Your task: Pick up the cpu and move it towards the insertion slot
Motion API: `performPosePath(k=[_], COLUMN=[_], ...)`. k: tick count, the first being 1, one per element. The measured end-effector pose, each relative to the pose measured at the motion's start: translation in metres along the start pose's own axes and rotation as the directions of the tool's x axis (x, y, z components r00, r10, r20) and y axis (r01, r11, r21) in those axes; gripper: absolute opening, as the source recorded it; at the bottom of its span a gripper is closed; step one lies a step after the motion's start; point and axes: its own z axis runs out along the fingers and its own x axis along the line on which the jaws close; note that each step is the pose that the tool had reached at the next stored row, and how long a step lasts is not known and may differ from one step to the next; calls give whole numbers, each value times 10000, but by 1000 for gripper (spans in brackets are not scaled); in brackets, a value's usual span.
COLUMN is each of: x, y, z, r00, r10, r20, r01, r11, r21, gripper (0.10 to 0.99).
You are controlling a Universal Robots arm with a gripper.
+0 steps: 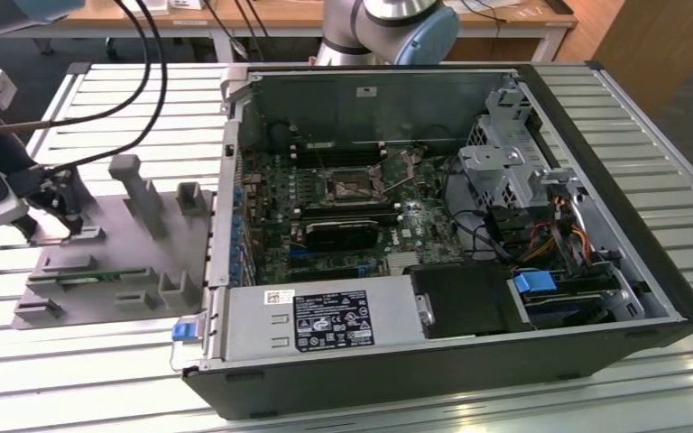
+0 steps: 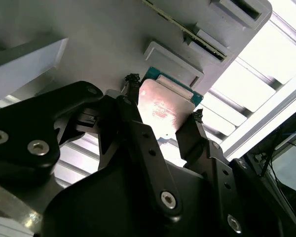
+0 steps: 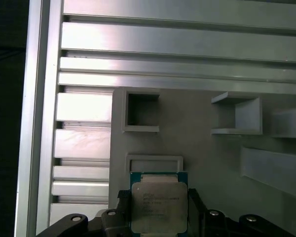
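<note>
Since the claw (image 2: 165,100) sets its two black fingers (image 2: 138,133) against opposite edges of the cpu (image 2: 163,111), we judge the pick-up step to be in hand. In both wrist views the silvery chip sits squarely between the fingertips, clamped as far as we can see, though we cannot tell whether it is clear of the surface under it. Directly beneath the claw lies the grey fixture (image 3: 207,153), and just beyond the fingertips a shallow rectangular pocket (image 3: 154,163) is moulded into it. Further out from the claw, on the same fixture, stand the taller posts (image 1: 142,194), and the green-edged memory stick (image 1: 91,274) rests in its own groove. Fixture and computer case (image 1: 443,361) both stand on the slatted table (image 1: 648,117). Well apart from the claw, inside the open case, the insertion slot (image 1: 354,185) shows as a shiny square frame on the green board, with the black heatsink (image 1: 340,236) just beside it. In our judgement the carry calls for a grip that keeps the chip flat, enough height to clear the posts and the case's near wall, and a line aimed at the framed socket, not the heatsink.
</note>
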Motion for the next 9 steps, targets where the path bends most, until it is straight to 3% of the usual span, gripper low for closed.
performPosePath(k=[9], x=[-8], y=[10], z=[-176], r00=[10000], r10=[0], r20=[1], r01=[0], r11=[10000], r21=[0], gripper=[541])
